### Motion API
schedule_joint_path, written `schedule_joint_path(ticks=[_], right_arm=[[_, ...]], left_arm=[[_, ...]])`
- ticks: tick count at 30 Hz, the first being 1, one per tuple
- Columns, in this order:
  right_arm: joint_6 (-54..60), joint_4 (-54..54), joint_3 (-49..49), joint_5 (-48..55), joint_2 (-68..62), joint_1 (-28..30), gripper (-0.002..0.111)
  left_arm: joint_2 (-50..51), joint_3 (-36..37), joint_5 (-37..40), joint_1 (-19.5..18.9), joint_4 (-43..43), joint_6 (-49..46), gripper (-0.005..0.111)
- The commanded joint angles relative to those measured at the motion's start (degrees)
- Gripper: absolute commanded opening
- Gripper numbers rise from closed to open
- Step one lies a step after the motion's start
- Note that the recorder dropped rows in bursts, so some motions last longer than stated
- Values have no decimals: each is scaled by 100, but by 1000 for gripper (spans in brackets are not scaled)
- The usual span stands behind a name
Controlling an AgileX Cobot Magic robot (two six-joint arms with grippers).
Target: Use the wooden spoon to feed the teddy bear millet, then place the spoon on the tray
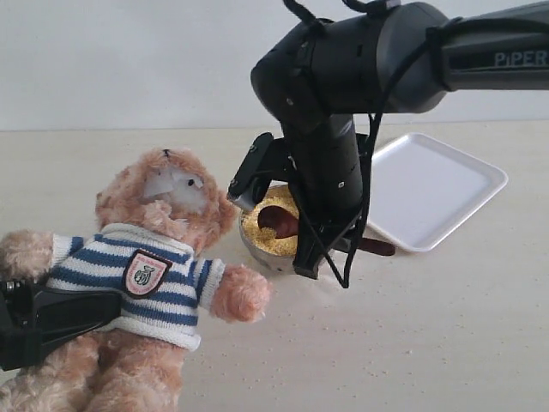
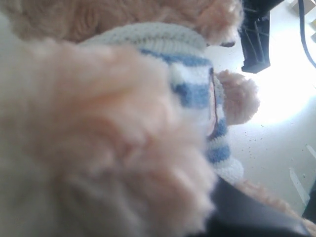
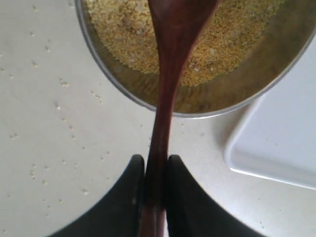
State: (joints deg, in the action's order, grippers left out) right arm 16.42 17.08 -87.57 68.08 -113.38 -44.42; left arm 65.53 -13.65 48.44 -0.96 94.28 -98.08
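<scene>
teddy bear [image 1: 146, 232] left, millet [image 1: 255, 228] middle, tray [image 1: 429, 193] right

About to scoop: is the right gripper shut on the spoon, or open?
Shut on it: the right gripper has its fingers pressed against both sides of the wooden spoon handle.

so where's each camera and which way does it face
Exterior view: off the arms, facing across the table at the fluffy light-brown teddy bear, round steel bowl; right arm and left gripper show.
Left wrist view: behind the left gripper, pressed against the bear's fur; one dark gripper part shows.
Right wrist view: behind the right gripper, looking along it and the dark reddish-brown wooden spoon to yellow millet.
Shared: exterior and right wrist views both show spoon, bowl, flat white square tray.
</scene>
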Motion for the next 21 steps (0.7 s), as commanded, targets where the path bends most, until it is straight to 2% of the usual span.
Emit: schedule_joint_path(ticks=[1,7,21], right_arm=[[106,-273,-50,71,310,245,0],[338,-677,-50,165,716,446,0],[618,-1302,-50,188,1295,446,0]], left_arm=[[-10,6,102,-6,76,-26,5],[-10,6,114,-6,76,-27,5],[-10,6,139,-6,76,-16,5]])
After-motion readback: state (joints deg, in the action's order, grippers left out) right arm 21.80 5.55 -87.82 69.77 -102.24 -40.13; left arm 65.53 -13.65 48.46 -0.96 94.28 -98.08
